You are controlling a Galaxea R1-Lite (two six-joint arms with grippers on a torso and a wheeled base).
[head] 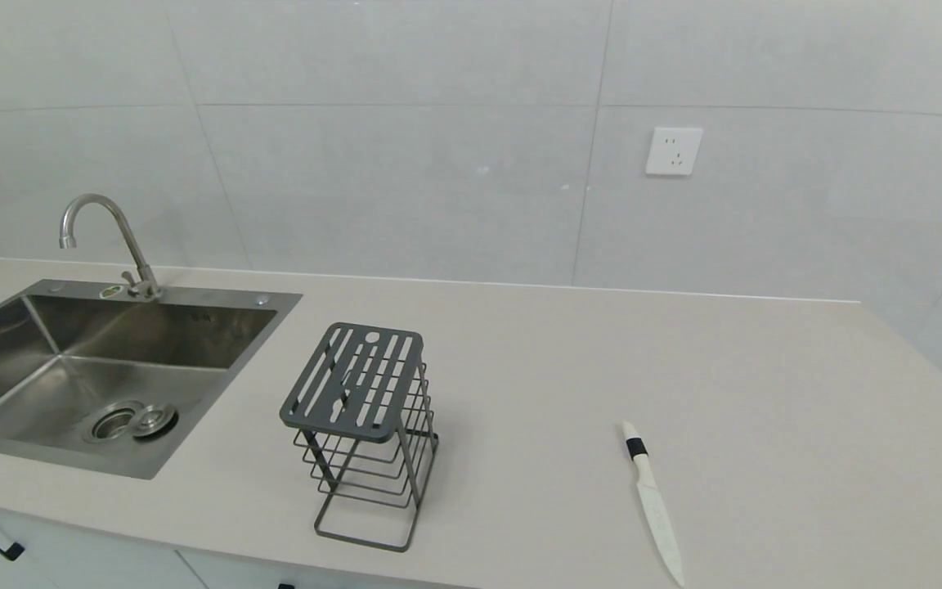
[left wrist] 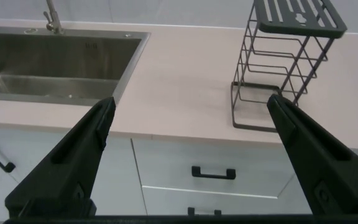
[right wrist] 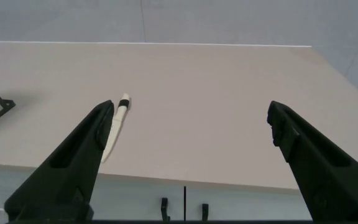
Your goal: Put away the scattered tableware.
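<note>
One white knife lies flat on the counter at the head view's lower right, well apart from the slotted rack at lower centre. Both the right gripper and left gripper gape empty. Best close squarely across the handle, blade free for a slot.

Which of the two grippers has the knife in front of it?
The right gripper: the white knife lies just before it, while the left gripper faces the dark wire rack instead.
</note>
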